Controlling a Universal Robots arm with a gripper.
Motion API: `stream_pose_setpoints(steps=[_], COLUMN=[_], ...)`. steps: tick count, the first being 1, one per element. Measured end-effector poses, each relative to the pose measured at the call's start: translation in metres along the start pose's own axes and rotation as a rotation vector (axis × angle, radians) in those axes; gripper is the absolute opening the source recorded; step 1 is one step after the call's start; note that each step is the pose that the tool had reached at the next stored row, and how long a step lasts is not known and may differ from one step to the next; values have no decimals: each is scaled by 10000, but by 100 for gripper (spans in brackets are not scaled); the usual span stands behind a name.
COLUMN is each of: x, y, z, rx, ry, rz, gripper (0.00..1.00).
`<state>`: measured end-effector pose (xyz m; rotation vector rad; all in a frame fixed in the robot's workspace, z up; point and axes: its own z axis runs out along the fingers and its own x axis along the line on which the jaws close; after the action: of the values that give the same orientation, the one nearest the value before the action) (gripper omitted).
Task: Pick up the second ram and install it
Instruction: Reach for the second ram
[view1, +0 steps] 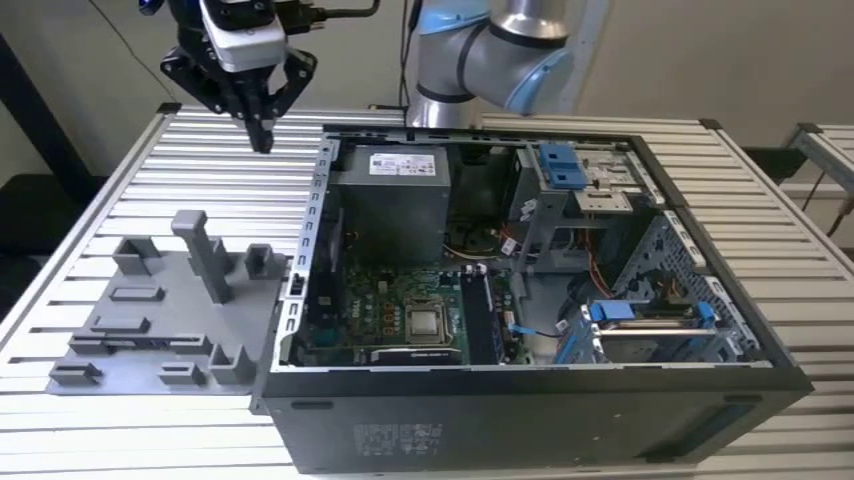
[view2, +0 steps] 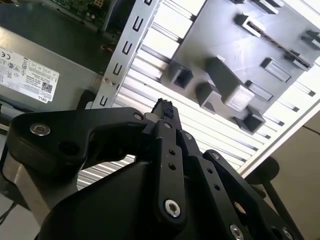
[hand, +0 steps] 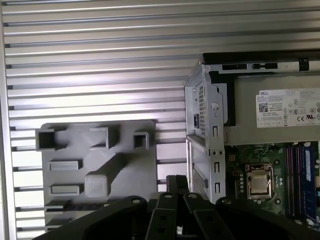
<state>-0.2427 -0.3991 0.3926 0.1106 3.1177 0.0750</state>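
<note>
The gripper (view1: 263, 138) was seen pinched closed on nothing above the tabletop (view1: 120, 190) at its far edge beside the case (view1: 534, 420), the second ram (hand: 306, 180) was judged still standing in the grey tray, so the install step looked not yet done and any grasp would call for opened jaws.

On the ribbed aluminium table (view1: 134, 170): open black metal tower case (view1: 534, 425) over toward the exterior view's right, flat grey plastic slotted holder tray (view1: 187, 310) just beside its wall on the exterior view's left. Inside the case, boxy grey metal power supply (view1: 390, 200) at the far end, green motherboard (view1: 380, 310) in front of it, square silver processor (view1: 427, 322) on that board. Black fingered gripper (view1: 263, 140) up above the table slats, behind the tray and well apart from it.
</note>
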Motion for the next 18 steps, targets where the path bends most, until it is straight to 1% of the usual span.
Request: stream_pose_setpoints(steps=[7, 18], x=[183, 425], y=[-13, -30], z=[-4, -10], rx=[0, 0], ry=[-2, -3], rz=[0, 0], gripper=[11, 11])
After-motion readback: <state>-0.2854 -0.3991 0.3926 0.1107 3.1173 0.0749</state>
